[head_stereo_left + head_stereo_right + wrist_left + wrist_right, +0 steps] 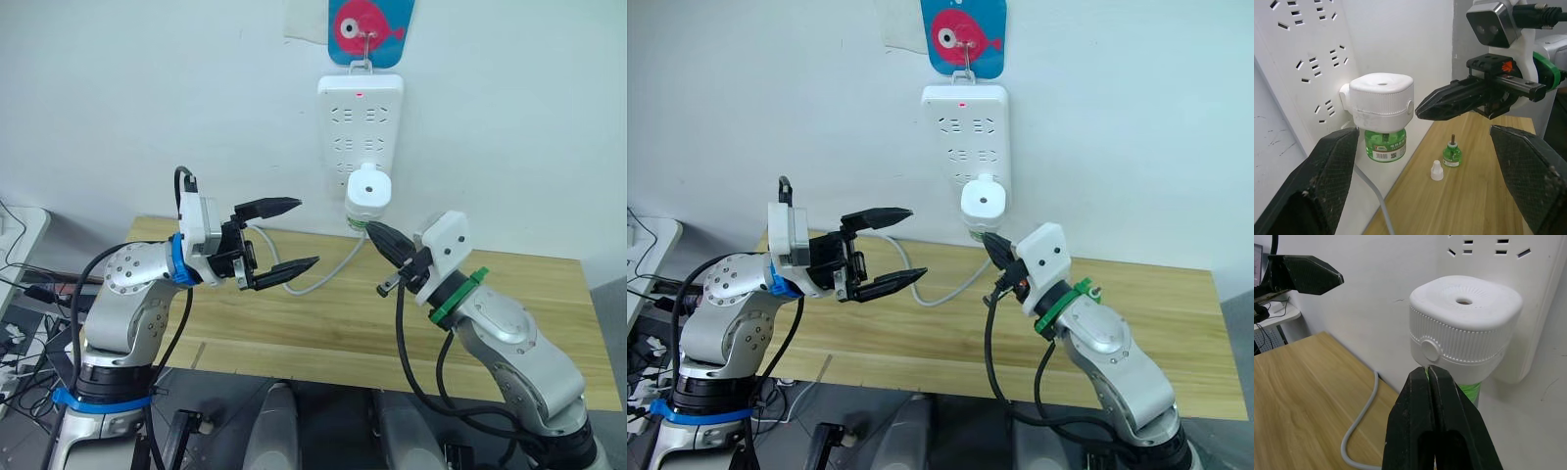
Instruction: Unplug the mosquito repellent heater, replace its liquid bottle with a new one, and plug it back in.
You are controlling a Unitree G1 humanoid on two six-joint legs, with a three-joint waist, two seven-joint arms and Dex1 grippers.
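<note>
The mosquito repellent heater [368, 190] is a white rounded unit plugged into the lowest socket of the wall power strip [360, 117]. A green liquid bottle [1385, 145] is screwed in under it. My right gripper [375, 231] is shut with nothing in it, its tip just below and in front of the heater [1464, 318], close to the bottle. My left gripper [307, 233] is wide open in the air left of the heater, apart from it. A small green bottle with a wick [1452, 154] and a white cap [1436, 170] stand on the table near the wall.
The strip hangs from a fish-shaped hook [367, 29] on the white wall. Its grey cable [323, 279] loops down onto the wooden table [294, 328] below the heater. Cables and a white shelf [20, 235] lie at the far left.
</note>
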